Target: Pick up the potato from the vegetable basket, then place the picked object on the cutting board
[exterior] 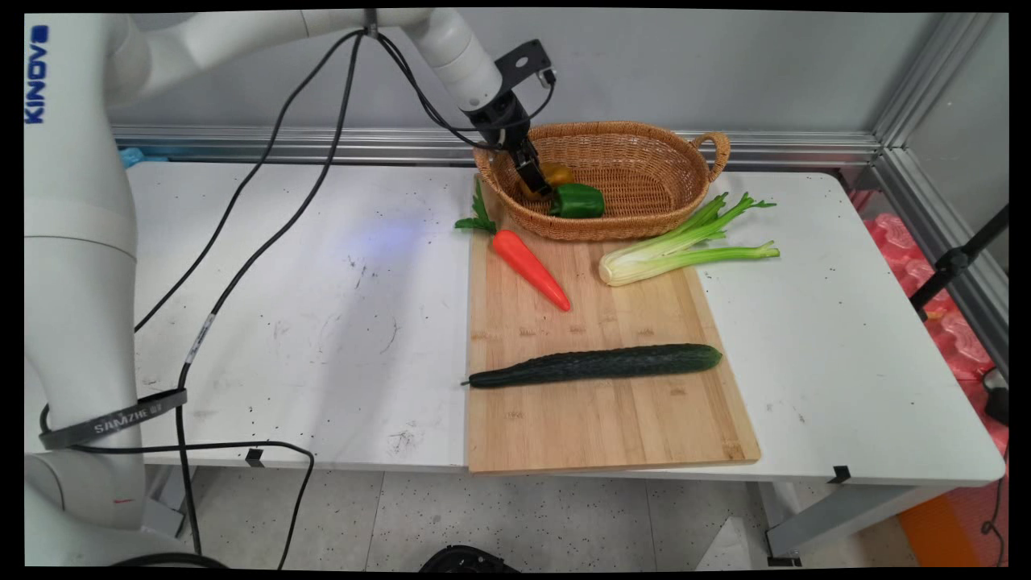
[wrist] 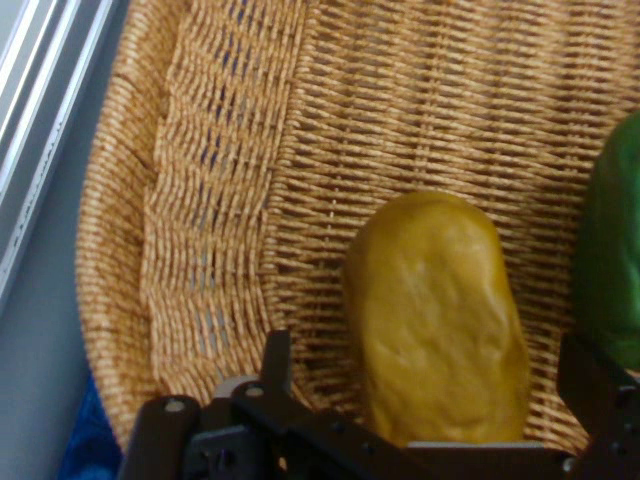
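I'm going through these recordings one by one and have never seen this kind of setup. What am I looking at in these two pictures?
The white jointed machine is a robot arm with a black two-finger hand. The wide picture comes from a fixed camera looking down across a white table. The close-up comes from a camera on the hand itself, looking along its fingers.

On the table lies a wooden cutting board carrying a carrot, a cucumber and a celery stalk that sticks out past the board's edge. Behind it sits a wicker basket holding a green pepper and a yellow-brown potato.

The hand reaches down into the basket, with the potato between its two fingers. They are open and do not grip it yet.
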Controlling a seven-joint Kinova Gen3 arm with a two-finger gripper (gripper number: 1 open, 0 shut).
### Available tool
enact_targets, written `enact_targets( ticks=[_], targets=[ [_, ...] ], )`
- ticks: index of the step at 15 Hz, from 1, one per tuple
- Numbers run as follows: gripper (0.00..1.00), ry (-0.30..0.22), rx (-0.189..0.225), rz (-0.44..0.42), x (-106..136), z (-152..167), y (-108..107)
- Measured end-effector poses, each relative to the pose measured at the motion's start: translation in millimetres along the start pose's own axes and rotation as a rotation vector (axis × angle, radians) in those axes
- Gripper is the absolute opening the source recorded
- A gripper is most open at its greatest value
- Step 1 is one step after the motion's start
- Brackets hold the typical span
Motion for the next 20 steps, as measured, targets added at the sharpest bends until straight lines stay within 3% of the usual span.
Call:
enact_targets(
  ticks=[4,5,13,20],
  targets=[
    [1.0,0.003,0.003,0.027,2,11,-4],
    [0.0,0.005,0.003,0.036,3,13,-5],
    [0.0,-0.004,0.001,0.099,8,10,-2],
    [0.0,0.017,0.028,0.147,44,-39,12]
  ],
)
